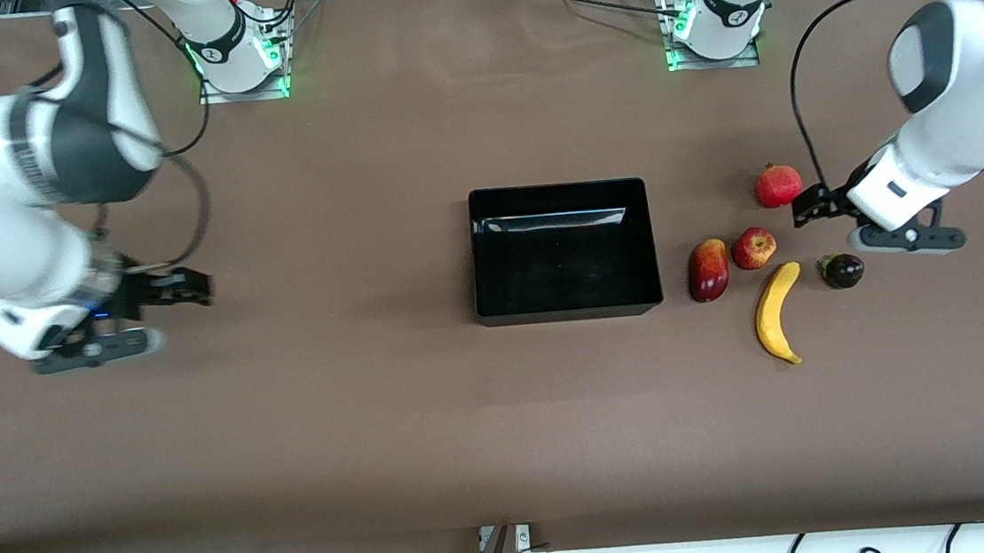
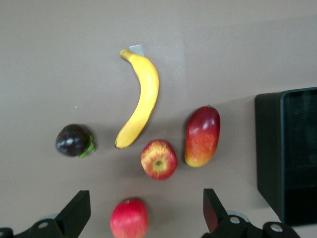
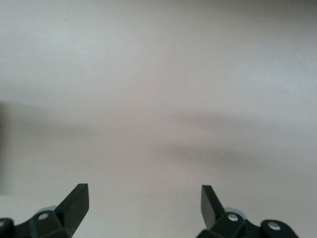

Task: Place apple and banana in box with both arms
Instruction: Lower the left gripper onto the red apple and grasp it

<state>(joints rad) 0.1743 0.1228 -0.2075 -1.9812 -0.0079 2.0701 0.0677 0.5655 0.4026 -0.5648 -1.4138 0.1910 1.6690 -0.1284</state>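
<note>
Apple [image 1: 754, 247] on the table [image 1: 379, 411], toward the left arm's end, just beside the mango [image 1: 709, 270] and apart from it, dimpled top up in the left wrist view [image 2: 159, 159]. Banana [image 1: 777, 312] nearer the front camera than the apple, lying flat, its upper end close to the apple without touching; seen whole from the left wrist [image 2: 139, 99]. Box [image 1: 568, 305] at mid-table, nothing inside, near the mango on the side toward the right arm; one black wall showing at the left wrist view's edge [image 2: 270, 148]. Pomegranate [image 1: 778, 185] farther from the front camera than the apple; dark purple fruit [image 1: 842, 271] beside the banana, toward the left arm's end. Left gripper [image 1: 811, 206] hanging over the table just beside the pomegranate, jaws spread wide, holding nothing. Right gripper [image 1: 190, 287] over bare table at the right arm's end, well apart from the box, jaws wide too, nothing between them [image 3: 143, 198].
</note>
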